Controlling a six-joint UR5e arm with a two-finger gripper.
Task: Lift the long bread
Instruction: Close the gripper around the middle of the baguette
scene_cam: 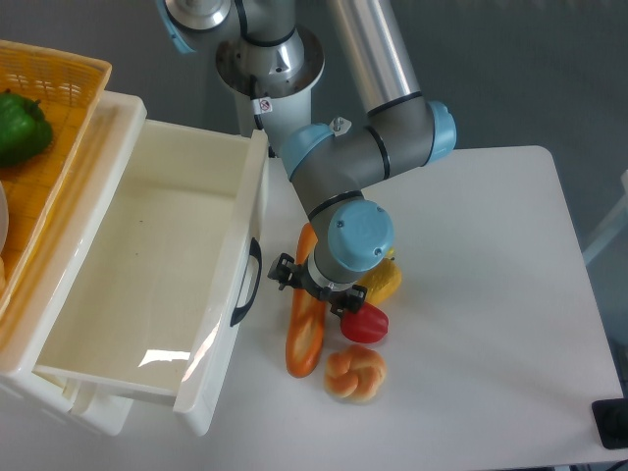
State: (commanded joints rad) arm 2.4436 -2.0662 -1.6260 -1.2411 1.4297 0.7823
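Note:
The long bread (304, 333) is an orange-brown toy baguette lying lengthwise on the white table, just right of the drawer front. My gripper (312, 289) hangs directly over the bread's upper half and is open, with one black finger on each side of the loaf. The wrist hides part of the bread's upper half.
An open white drawer (147, 275) with a black handle (247, 283) stands left of the bread. A red pepper (365, 323), a knotted bun (355, 374) and a yellow item (385, 280) lie close on the right. A basket (49, 108) with a green pepper (22, 126) is at far left.

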